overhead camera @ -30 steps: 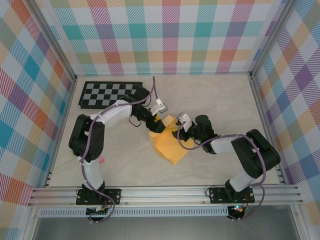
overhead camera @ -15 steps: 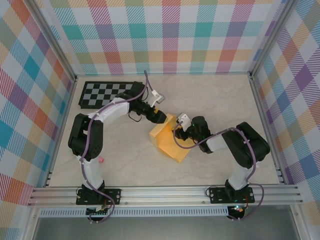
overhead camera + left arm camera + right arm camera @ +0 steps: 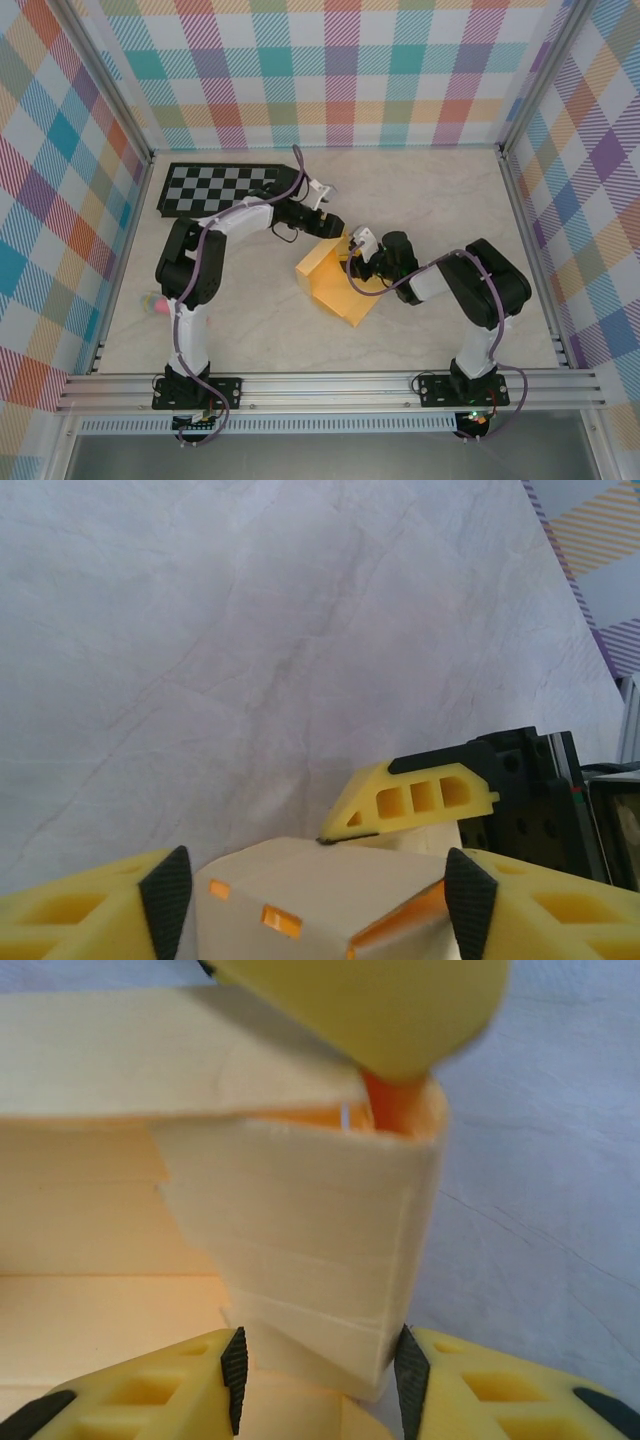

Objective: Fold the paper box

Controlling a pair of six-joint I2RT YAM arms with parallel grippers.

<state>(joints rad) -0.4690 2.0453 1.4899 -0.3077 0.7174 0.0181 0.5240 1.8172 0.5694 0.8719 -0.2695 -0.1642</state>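
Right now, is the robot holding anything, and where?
The right gripper seems to pinch the paper box by a folded corner flap. The left gripper straddles its top; grip unclear.

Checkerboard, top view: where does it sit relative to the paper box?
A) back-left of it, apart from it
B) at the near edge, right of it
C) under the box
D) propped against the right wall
A: the checkerboard lies flat toward the table's back-left corner, with bare tabletop between it and the paper box at mid-table.
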